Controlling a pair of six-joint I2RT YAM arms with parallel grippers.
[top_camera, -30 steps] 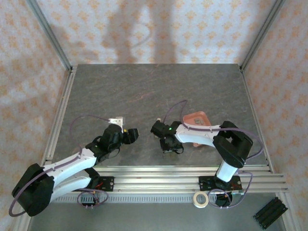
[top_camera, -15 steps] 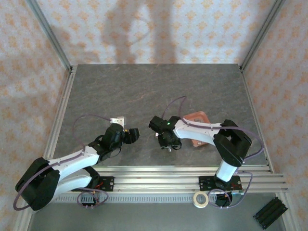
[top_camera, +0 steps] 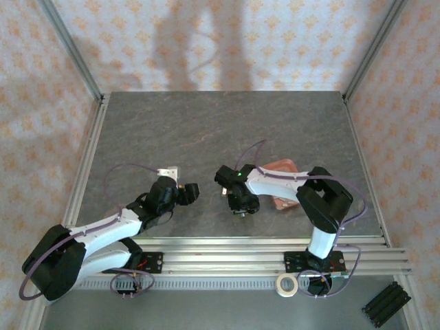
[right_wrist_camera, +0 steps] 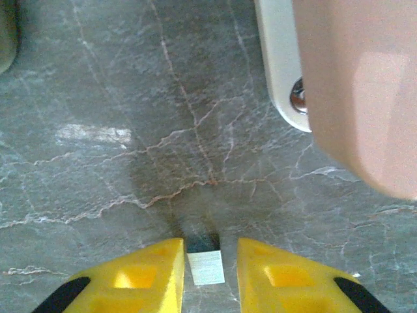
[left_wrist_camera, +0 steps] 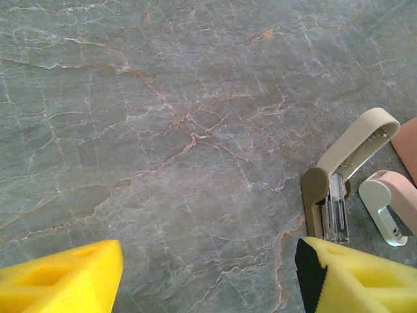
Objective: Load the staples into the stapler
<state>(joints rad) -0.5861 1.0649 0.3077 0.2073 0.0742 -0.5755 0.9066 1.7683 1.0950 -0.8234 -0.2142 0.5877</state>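
The hinged-open stapler (left_wrist_camera: 355, 145), beige and pale pink plastic, lay on the veined grey stone-look table (left_wrist_camera: 163, 130). Beside it, the right gripper (right_wrist_camera: 210, 253) bracketed a flat grey staple strip (right_wrist_camera: 206, 268), grip unclear; the left gripper (left_wrist_camera: 208, 270) gaped wide.

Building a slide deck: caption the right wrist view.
Staples framed by the right gripper over the grey table, stapler at upper right.

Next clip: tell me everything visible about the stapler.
The stapler is tiny and plastic-looking, lying swung open on the grey veined table. Its beige top arm angles up-right from a darker hinge. A silvery, partly clear staple channel points toward the camera, and a pale pink-and-white piece sits beside it. A yellow finger of the left gripper overlaps its near end; contact cannot be judged.
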